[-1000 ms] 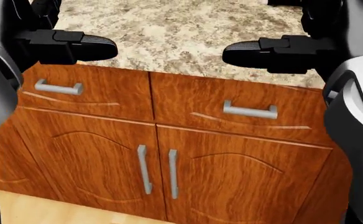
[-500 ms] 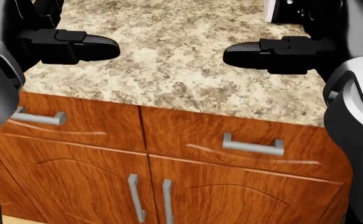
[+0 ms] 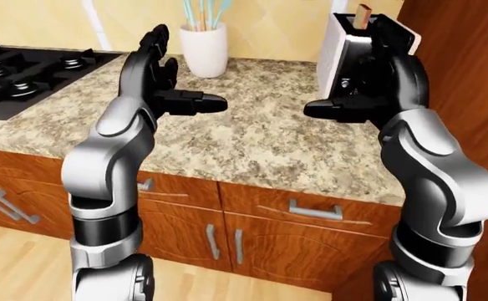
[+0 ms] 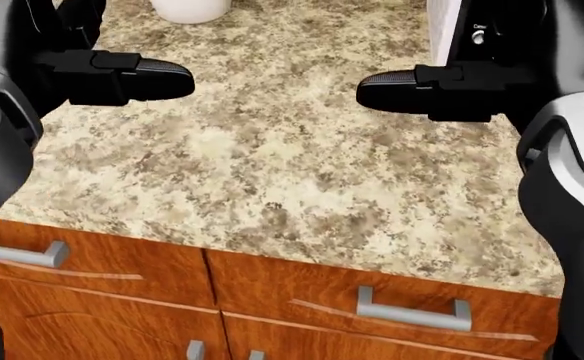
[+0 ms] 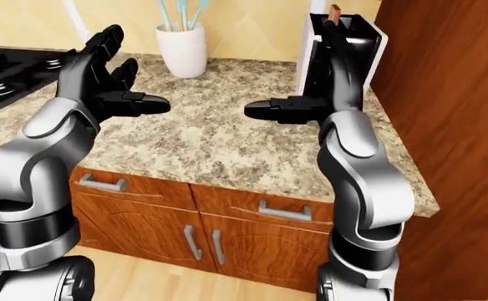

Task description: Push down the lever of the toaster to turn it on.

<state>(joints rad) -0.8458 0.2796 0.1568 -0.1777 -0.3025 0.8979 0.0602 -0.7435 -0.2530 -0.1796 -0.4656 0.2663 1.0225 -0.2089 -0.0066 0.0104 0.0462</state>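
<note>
Toaster (image 3: 348, 53) stands on the counter (image 4: 272, 172) just behind the right hand (image 3: 370, 94), top right in the left-eye view – white side panel, dark face, a slice of bread (image 3: 362, 15) sticking up out of the slot. Its lever can't be made out; right hand covers most of the toaster's face. In the head view only a strip of the toaster w/ a small knob (image 4: 479, 37) shows above the right thumb.

Right hand is held up over the counter, fingers spread up and apart, thumb pointing toward the left hand – nothing gripped, not touching the toaster as far as can be told. Left hand (image 3: 156, 72) mirrors it well to the left, fingers splayed up, thumb pointing inward at the right thumb, holding nothing. Clear gap of bare granite between the two thumbs.

Beyond the left hand – white utensil cup (image 3: 204, 49) w/ teal and pale handles, by the wall. Further left of the left hand, black stove (image 3: 22, 78) set in the counter. Below both hands: wood drawers and doors w/ grey handles (image 3: 315, 211). Right of the right arm, tall wood panel (image 5: 453, 125).
</note>
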